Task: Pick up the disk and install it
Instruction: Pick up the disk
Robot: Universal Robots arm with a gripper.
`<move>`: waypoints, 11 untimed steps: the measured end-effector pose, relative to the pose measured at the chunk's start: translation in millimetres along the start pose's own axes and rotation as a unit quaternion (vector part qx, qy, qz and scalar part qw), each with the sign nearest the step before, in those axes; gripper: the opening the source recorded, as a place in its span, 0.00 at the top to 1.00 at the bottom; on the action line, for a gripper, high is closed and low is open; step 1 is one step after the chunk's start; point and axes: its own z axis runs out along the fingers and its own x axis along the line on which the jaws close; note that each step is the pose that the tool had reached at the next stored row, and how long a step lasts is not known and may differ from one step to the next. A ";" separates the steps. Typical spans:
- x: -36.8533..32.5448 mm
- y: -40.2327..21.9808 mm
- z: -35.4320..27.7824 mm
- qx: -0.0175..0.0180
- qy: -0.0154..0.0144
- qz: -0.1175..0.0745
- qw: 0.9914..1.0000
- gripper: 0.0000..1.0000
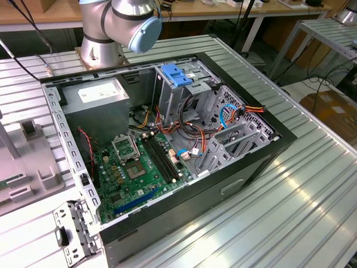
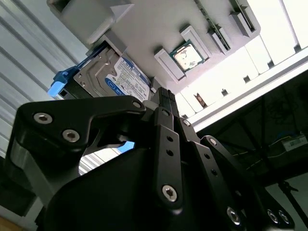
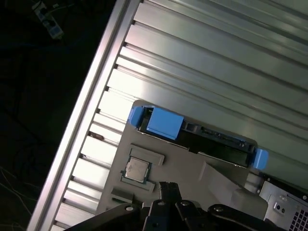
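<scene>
The disk (image 2: pixel 113 72) is a silver drive with a blue-and-white label and blue side rails. It stands in a slot of a grey holder (image 2: pixel 159 29). In the first wrist view the disk (image 3: pixel 216 142) shows edge-on, dark, with a blue rail piece at each end. My gripper (image 2: pixel 163 92) hangs off the holder, its tips pointing near the disk's edge but apart from it. The gripper (image 3: pixel 168 185) looks shut with nothing between its fingers.
A processor chip (image 3: pixel 137 169) lies in a pocket of the holder (image 3: pixel 192 168) beside the disk. The open computer case (image 1: pixel 268 142) lies on the ribbed metal table, with a blue bracket (image 1: pixel 175 75) on its drive cage and a grey power supply (image 1: pixel 95 103). The arm's base (image 1: pixel 111 33) stands behind the case.
</scene>
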 end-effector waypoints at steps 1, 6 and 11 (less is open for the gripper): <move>0.0 0.0 0.0 0.000 0.000 -0.003 1.000 0.89; 0.0 0.0 0.0 0.000 0.000 -0.017 1.000 0.89; 0.0 0.0 0.0 -0.001 0.000 -0.030 1.000 0.89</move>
